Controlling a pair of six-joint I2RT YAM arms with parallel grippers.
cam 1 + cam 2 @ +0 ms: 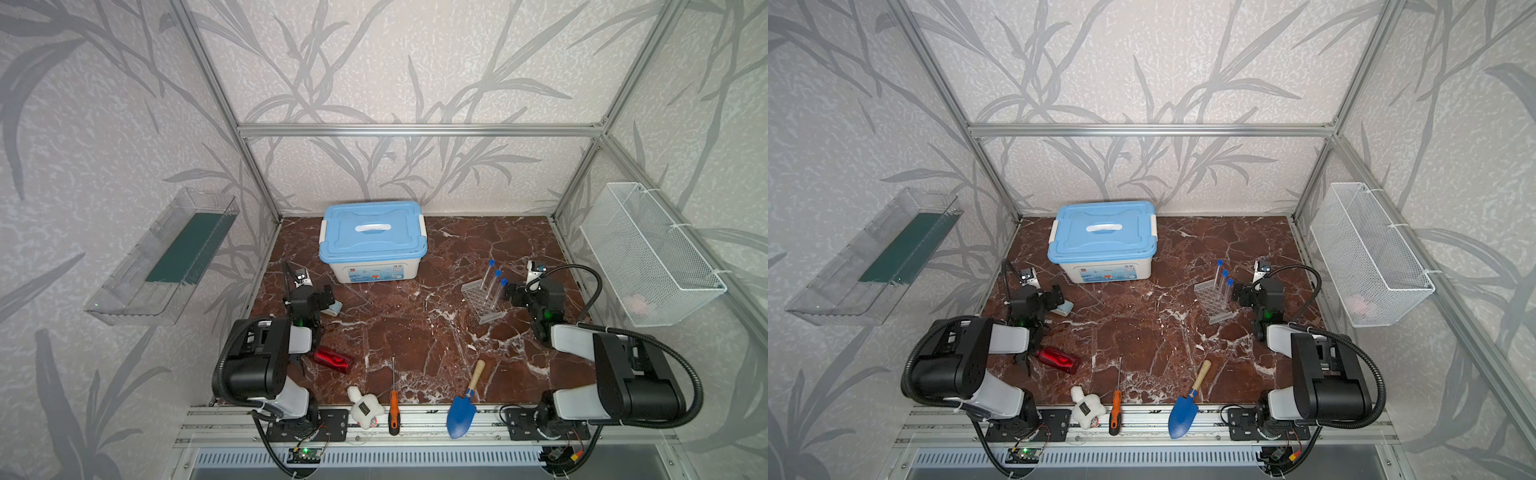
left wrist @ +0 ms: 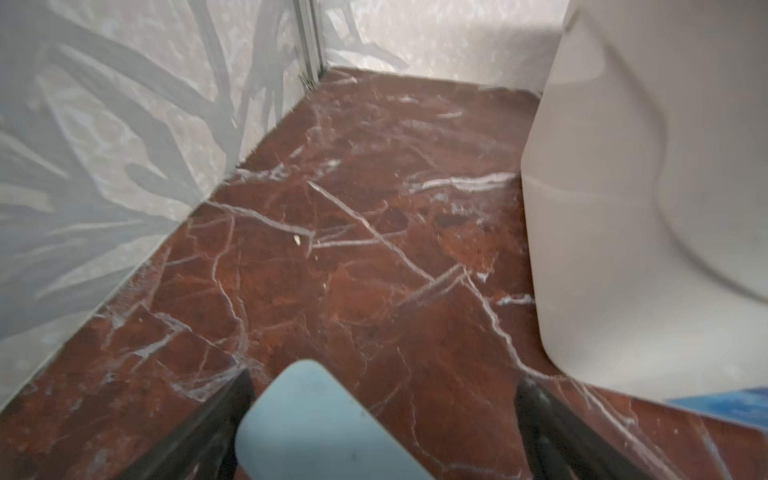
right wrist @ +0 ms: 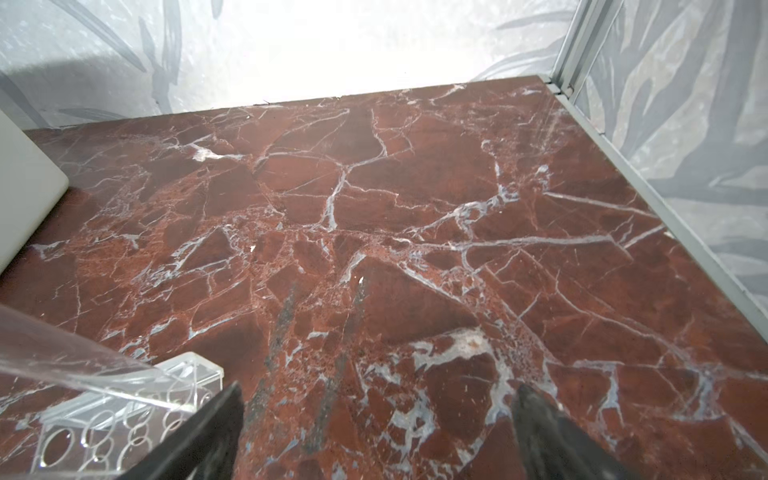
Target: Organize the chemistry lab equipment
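Glossy clear plastic grid rack (image 1: 473, 297); polished marble-look tabletop (image 1: 415, 332); matt wooden trowel handle (image 1: 476, 374); white metal mesh basket (image 1: 648, 257).

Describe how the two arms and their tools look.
Both arms match: the left arm and right arm have bulky black joint housings, pale grey-white link shells and looping black ribbed cable conduits. A green light glows near each wrist. The left tool and right tool are black with tapering tips.

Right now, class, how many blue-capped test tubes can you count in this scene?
3. All stand in the clear grid rack on the table, right side, in a row: the farthest tube, the middle tube, the nearest tube. No others show; none seems hidden.
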